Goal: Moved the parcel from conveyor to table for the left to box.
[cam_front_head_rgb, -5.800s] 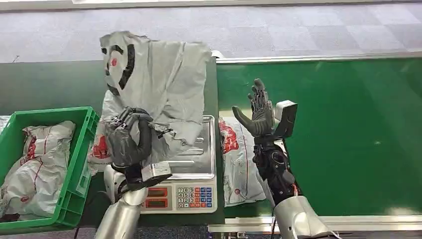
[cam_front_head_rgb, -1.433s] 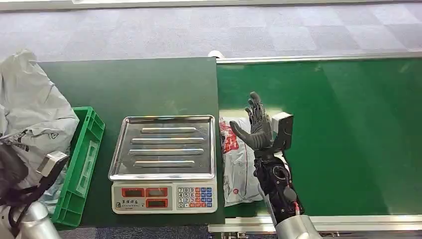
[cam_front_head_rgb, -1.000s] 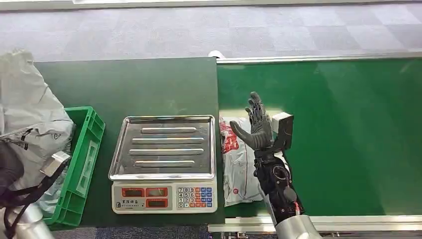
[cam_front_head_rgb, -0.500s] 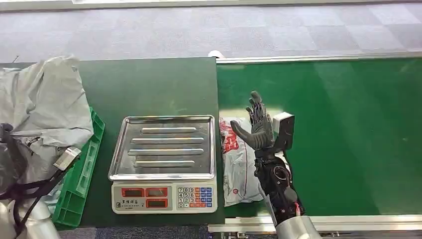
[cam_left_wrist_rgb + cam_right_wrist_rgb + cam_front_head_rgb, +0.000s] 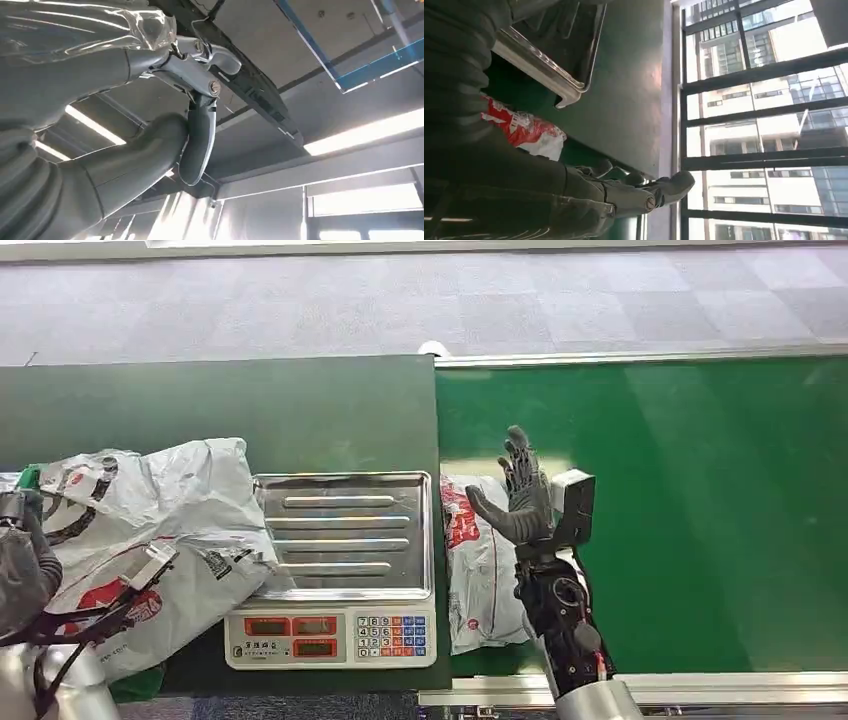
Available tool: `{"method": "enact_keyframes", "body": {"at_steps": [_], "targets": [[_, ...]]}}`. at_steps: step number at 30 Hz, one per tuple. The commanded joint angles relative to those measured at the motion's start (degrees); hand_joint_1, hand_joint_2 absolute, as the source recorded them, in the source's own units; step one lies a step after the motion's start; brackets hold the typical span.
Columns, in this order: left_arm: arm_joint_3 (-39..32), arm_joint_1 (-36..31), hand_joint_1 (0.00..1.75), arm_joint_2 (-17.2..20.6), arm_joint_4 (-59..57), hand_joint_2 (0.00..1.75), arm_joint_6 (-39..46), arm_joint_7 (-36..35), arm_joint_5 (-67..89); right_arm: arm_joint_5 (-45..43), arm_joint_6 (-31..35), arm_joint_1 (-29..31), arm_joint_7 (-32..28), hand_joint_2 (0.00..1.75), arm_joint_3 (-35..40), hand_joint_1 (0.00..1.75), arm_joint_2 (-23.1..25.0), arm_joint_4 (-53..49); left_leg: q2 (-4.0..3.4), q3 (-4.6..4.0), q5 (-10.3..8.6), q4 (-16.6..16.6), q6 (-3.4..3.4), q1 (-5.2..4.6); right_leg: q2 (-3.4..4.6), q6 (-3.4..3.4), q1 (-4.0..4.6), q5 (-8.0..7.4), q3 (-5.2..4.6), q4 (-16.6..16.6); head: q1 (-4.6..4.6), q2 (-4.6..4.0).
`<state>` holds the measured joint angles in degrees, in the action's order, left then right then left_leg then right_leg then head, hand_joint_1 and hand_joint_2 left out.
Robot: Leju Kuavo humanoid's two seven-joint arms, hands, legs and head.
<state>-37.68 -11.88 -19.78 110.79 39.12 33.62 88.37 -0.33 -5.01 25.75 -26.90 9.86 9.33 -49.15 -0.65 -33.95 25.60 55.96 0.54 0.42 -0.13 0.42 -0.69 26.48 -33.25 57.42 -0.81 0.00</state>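
A big crumpled grey-white parcel (image 5: 175, 525) with red and black print lies over the green crate (image 5: 140, 683) on the dark table, its right edge lapping onto the scale (image 5: 345, 540). My left hand (image 5: 20, 575) sits at the parcel's left end by the picture's edge. In the left wrist view its fingers (image 5: 200, 130) are curled against the ceiling with nothing between them. My right hand (image 5: 518, 495) stands upright and open above the conveyor belt (image 5: 700, 520), beside a white and red parcel (image 5: 480, 570) lying on the belt. The right wrist view shows that parcel (image 5: 524, 131) and the hand's fingertips (image 5: 669, 186).
The steel-trayed scale with its keypad (image 5: 392, 635) stands between the crate and the belt. Behind the scale the dark table (image 5: 280, 410) is bare, and the belt stretches bare to the right. A metal rail (image 5: 640, 358) borders the belt's far side.
The big parcel has come down from up at the left onto the crate and now spreads right onto the scale's edge. My right hand has stayed put.
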Motion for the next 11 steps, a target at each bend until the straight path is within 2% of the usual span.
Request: {"method": "enact_keyframes", "body": {"at_steps": [1,2,3,4,11], "targets": [[6.26,0.2,0.0,0.57,0.7,1.75,0.88,-7.24,-1.89,0.34,-0.25,0.06,0.64,1.75,-1.43,0.0,-0.43,-0.29,0.21,0.09,0.0,-0.04,-0.03,0.04,-0.16,-0.02,0.05,0.03,0.18,-0.1,0.0,0.0],[0.34,-1.77,0.0,-0.22,-0.6,1.75,0.88,0.48,-9.69,0.37,-0.28,0.26,0.55,1.75,-1.4,0.0,-0.35,0.08,0.14,0.0,-0.01,0.0,-0.02,0.02,-0.11,-0.01,0.02,0.02,0.06,-0.04,0.02,0.0],[-2.82,-3.03,0.0,-0.22,-1.99,1.75,0.88,4.66,-13.28,0.38,-0.25,0.39,0.53,1.75,-1.38,0.0,-0.28,0.3,0.2,0.07,0.01,0.0,-0.03,0.05,-0.15,-0.02,0.05,0.04,0.15,-0.06,0.02,0.0],[-2.62,-3.72,0.0,-0.22,-1.12,1.75,0.88,6.38,-16.81,0.41,-0.28,0.68,0.35,1.75,-1.3,0.0,-0.23,0.81,0.06,0.06,0.01,-0.01,-0.02,0.02,-0.02,-0.02,0.03,0.01,0.09,-0.05,0.0,0.0],[5.86,-3.91,0.0,-0.22,0.89,1.75,0.88,6.38,-28.01,0.37,-0.31,1.86,-0.5,1.75,-0.92,0.0,0.0,2.66,0.17,0.02,0.0,0.04,-0.02,0.06,-0.13,-0.02,0.06,0.02,0.09,-0.02,0.0,0.0]]}}
